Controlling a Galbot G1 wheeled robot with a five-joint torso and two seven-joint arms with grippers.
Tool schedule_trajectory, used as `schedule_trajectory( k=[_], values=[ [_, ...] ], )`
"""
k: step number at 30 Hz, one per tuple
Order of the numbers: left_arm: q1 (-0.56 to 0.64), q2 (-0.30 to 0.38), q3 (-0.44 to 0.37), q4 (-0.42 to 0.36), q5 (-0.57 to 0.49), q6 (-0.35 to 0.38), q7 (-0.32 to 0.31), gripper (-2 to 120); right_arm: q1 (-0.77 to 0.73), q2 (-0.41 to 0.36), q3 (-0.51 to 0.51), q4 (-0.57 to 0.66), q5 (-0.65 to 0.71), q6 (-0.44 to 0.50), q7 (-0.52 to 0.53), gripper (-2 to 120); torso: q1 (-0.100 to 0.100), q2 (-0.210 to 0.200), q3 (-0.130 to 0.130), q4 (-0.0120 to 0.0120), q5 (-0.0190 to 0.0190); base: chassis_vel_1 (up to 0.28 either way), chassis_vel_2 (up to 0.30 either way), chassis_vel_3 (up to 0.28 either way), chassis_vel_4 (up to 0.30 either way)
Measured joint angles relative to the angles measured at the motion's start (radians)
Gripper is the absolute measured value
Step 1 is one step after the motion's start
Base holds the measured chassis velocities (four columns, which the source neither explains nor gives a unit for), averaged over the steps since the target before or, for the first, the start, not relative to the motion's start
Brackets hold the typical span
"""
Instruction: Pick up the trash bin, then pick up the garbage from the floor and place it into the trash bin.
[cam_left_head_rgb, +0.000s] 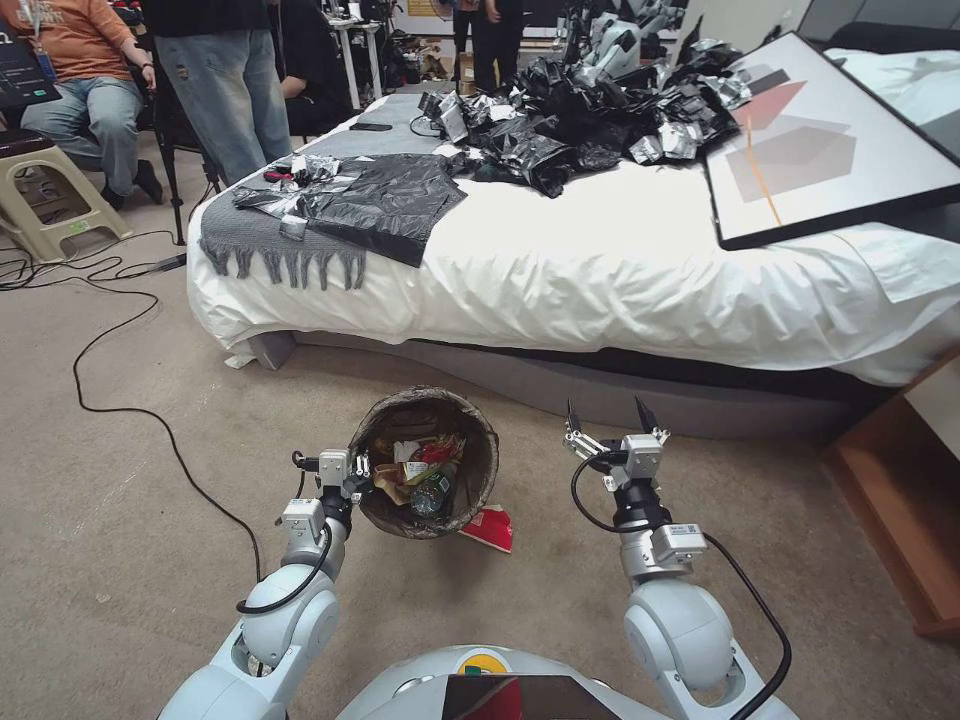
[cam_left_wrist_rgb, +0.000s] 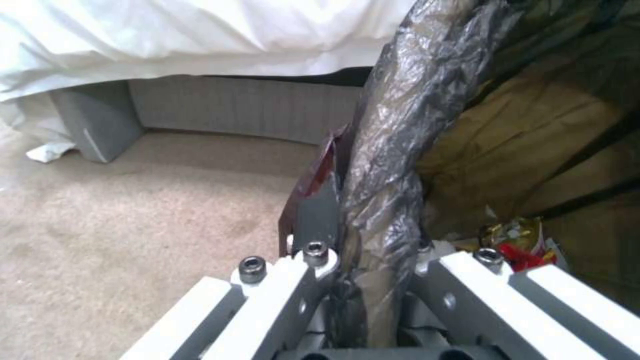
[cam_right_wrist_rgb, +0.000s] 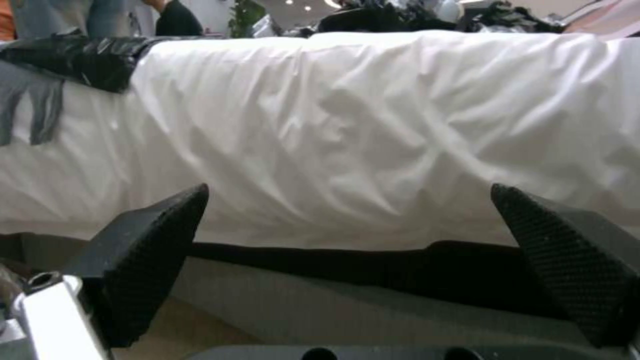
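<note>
The trash bin (cam_left_head_rgb: 478, 455) hangs tilted just above the floor (cam_left_head_rgb: 150, 560), its dark liner folded over the rim. My left gripper (cam_left_head_rgb: 360, 468) is shut on the near-left rim; the left wrist view shows the left gripper (cam_left_wrist_rgb: 370, 235) pinching the liner-covered rim (cam_left_wrist_rgb: 400, 125). Garbage (cam_left_head_rgb: 425, 478) lies inside the bin: a bottle, brown paper and red and yellow wrappers (cam_left_wrist_rgb: 523, 246). A flat red packet (cam_left_head_rgb: 490, 527) lies on the carpet by the bin's lower edge. My right gripper (cam_left_head_rgb: 605, 410) is open and holds nothing, right of the bin, its fingers (cam_right_wrist_rgb: 147, 250) facing the bed.
A white bed (cam_left_head_rgb: 620, 280) stands straight ahead, carrying a heap of black plastic bags (cam_left_head_rgb: 590, 120) and a large framed board (cam_left_head_rgb: 830, 140). A black cable (cam_left_head_rgb: 130, 400) runs across the carpet at left. A wooden cabinet (cam_left_head_rgb: 900, 490) stands at right. People and a stool (cam_left_head_rgb: 50, 200) are at back left.
</note>
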Motion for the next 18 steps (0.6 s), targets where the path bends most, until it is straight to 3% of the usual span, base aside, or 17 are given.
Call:
schedule_trajectory(
  k=[18],
  values=[
    [0.007,-0.001,-0.002,-0.005,0.002,0.0,0.0,3,0.001,0.002,-0.007,-0.002,-0.001,-0.001,-0.001,100,0.0,0.0,0.0,0.0,0.0,0.011,0.008,0.008,0.008]
  ],
)
